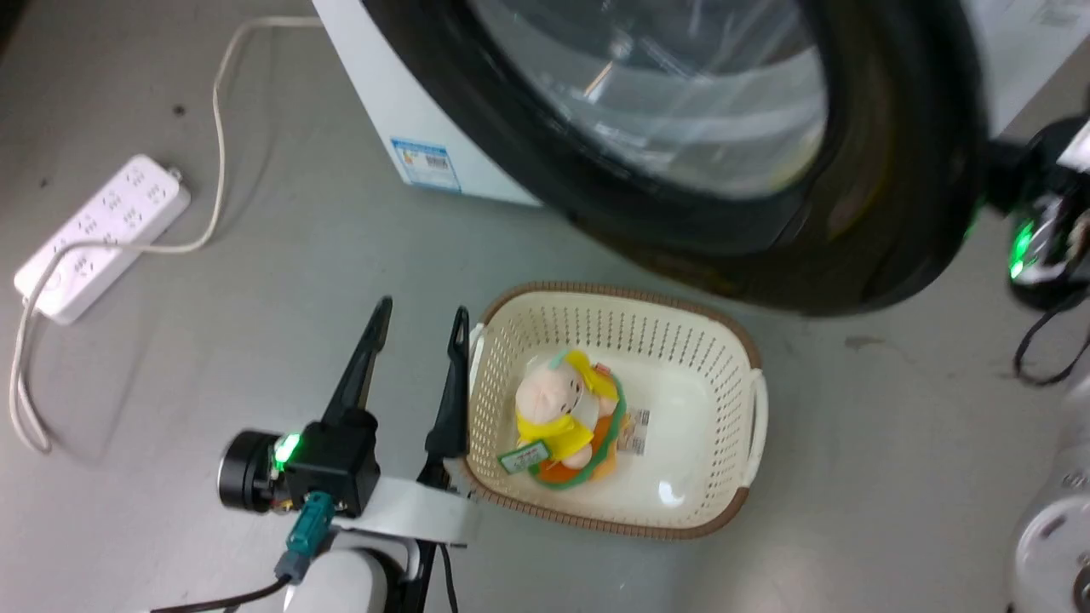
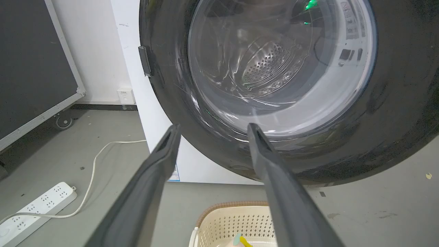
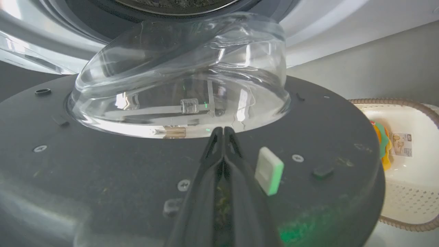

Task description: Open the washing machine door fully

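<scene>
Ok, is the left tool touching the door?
Apart. The head view shows bare floor between the left tool and the door.

The left gripper [image 1: 423, 308] carries two long, tapering dark fingers [image 1: 359, 375] on a black wrist block [image 1: 341, 464] with a green light [image 1: 287, 449], a teal connector [image 1: 306, 524] feeding a black cable [image 1: 271, 585], and a white forearm [image 1: 341, 587].

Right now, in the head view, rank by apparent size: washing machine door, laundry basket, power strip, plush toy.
1. washing machine door, cut off by the frame yet largest.
2. laundry basket.
3. power strip and plush toy: too alike to rank.
</scene>
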